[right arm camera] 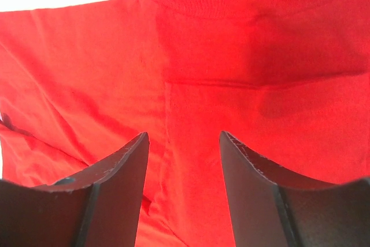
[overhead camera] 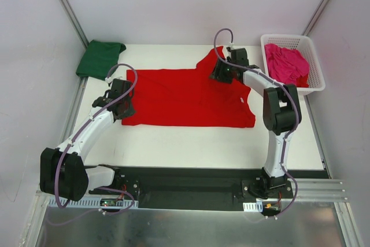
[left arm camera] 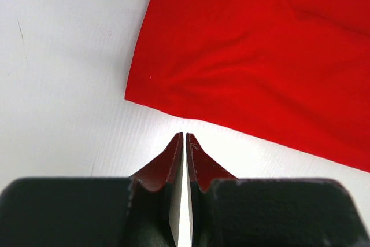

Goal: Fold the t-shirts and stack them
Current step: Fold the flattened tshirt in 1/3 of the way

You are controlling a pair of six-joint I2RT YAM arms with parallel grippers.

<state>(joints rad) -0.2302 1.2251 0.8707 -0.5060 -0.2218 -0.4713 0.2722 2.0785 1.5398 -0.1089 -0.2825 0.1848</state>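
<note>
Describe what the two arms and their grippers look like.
Both the left arm and the right arm have white links with bulky black joint housings. A purple cable loops along each to its wrist. The left gripper and the right gripper each have two dark, tapering fingers.

- Left arm [overhead camera: 87, 134] bent low, reaching forward; left pincer [left arm camera: 184, 136] closed (tips nearly touching).
- Right arm [overhead camera: 278, 114] elbow raised, reaching far forward; right pincer [right arm camera: 182, 137] parted.
</note>
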